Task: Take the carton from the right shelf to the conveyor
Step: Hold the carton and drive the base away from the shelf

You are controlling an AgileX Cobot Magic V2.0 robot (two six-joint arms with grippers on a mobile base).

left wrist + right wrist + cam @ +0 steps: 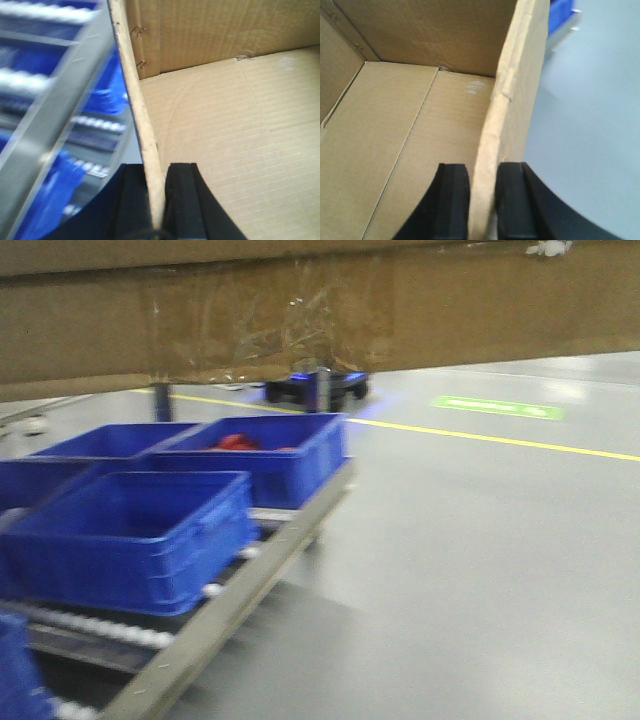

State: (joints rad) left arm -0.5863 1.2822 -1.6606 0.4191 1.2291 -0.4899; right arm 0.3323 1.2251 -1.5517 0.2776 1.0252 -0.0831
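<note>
Left fingers: your left fingers (182,200) were shut tight on the thin left wall of the carton (240,150). One black finger was inside the box and one was outside.
Right fingers: your right fingers (452,200) gripped the right wall the same way. That wall was bent and squashed along its top edge.
Inside the carton: you could see a bare brown bottom and two small metal staples (140,32) near a corner.
Where the carton was: it was lifted up and stretched across the top of the front view. Its lower edge showed free against the floor (480,570) behind it.
Tape: wrinkled clear tape (260,320) was stuck on the front face.
Shelf: the shelf (230,610) sat low on the left, below the carton, with a grey metal rail and white rollers.
Bins: blue bins (130,530) sat on the rollers. The far bin held something red (235,442).
Floor marks: the shiny grey floor had a yellow line (480,435) and a green mark (498,407).
</note>
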